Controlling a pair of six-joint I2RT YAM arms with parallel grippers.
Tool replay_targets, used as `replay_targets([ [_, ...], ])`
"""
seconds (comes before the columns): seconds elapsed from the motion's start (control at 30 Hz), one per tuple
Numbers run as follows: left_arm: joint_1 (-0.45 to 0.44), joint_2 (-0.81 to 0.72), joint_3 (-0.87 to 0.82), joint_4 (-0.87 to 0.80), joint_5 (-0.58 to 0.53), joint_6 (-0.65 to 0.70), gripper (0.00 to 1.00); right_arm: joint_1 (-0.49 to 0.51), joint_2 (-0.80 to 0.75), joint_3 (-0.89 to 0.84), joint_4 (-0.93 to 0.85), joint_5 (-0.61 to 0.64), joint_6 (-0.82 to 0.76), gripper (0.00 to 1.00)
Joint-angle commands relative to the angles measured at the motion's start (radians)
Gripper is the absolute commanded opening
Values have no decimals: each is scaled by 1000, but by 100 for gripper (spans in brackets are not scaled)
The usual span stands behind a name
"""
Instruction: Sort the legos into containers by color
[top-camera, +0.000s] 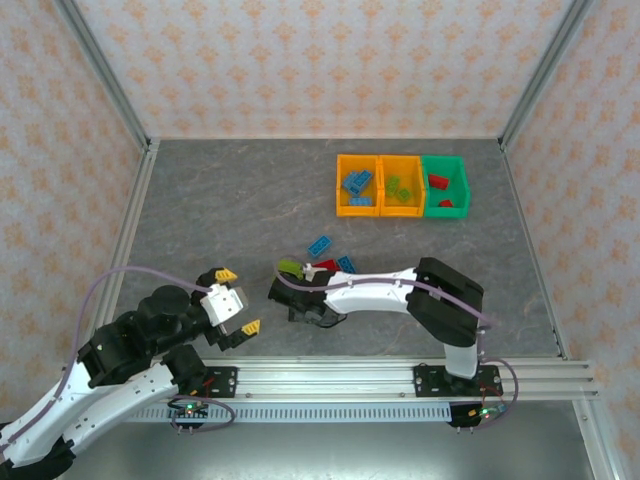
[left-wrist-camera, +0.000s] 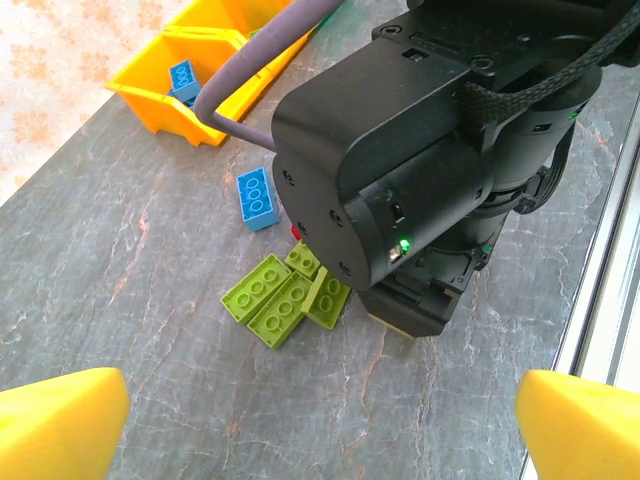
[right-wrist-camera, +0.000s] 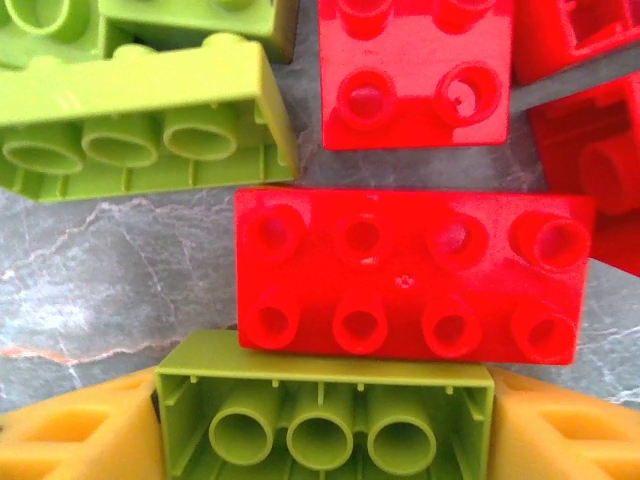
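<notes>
**Lime brick in the right fingers; its bin lies up-table and to the right**

My right gripper (right-wrist-camera: 322, 445) looks clamped on a lime brick (right-wrist-camera: 325, 385). Its hollow side faces the wrist camera, and its long axis runs from one yellow pad to the other. A red brick (right-wrist-camera: 405, 275) touches its far edge and lies parallel, with more red and lime pieces crowded beyond.

I steer by the middle orange bin (top-camera: 401, 211), which holds lime pieces. The loose pile (top-camera: 320, 246), with my right gripper over it, sits on the base side of that bin and to its left. I judge the carry runs away from the bases and rightward.

My left gripper (top-camera: 238, 300) hangs spread and empty, even farther to the bin's left, so the right arm is nearer.
</notes>
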Motion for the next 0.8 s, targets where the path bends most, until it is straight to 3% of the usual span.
replay_targets([
  [0.0,1,0,-8,29,21,33,100,11,-30,-29,-33,75,20,60],
  [0.2,1,80,34,80,84,-2,100,40,-227,-126,9,153,-10,57],
  [0.4,0,373,216,176,257,-24,100,-11,-486,-190,-25,335,-54,54],
  [0.6,-4,673,421,283,297,13,100,-314,-614,-165,-36,381,-258,54],
  [0.77,-4,796,467,462,112,-18,100,-686,-546,-123,110,146,-386,54],
])
